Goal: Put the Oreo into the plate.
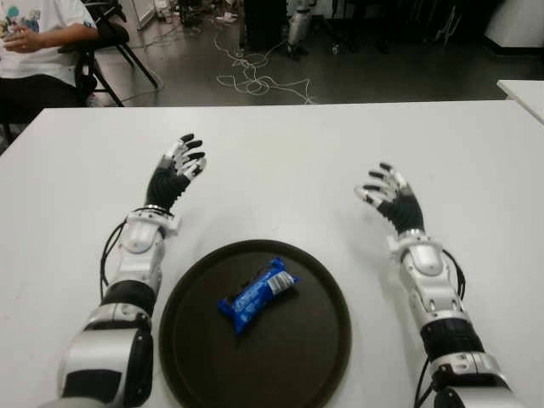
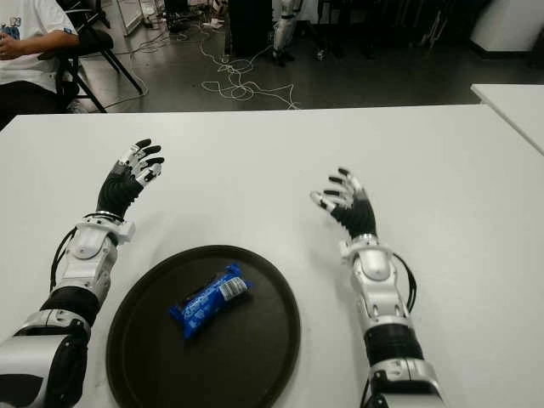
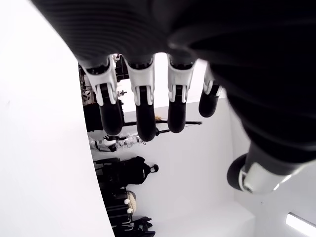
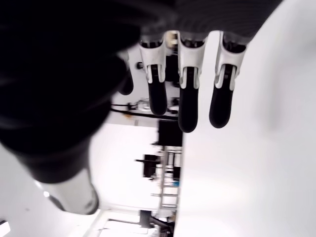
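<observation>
While Oreo (image 1: 257,294) lies in plate (image 1: 323,357) | left hand (image 1: 175,171), right hand (image 1: 390,195) | fingers spread (holding nothing)

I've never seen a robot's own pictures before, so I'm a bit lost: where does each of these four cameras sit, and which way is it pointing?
Left eye view: on the head, looking forward and down at the white table; both arms show, the blue Oreo packet lying in the dark round plate.
Right eye view: beside it, the same scene slightly shifted.
Left wrist view: on the left arm, looking along the open left hand.
Right wrist view: on the right arm, along the open right hand.
Shared: both eyes show the seated person.
</observation>
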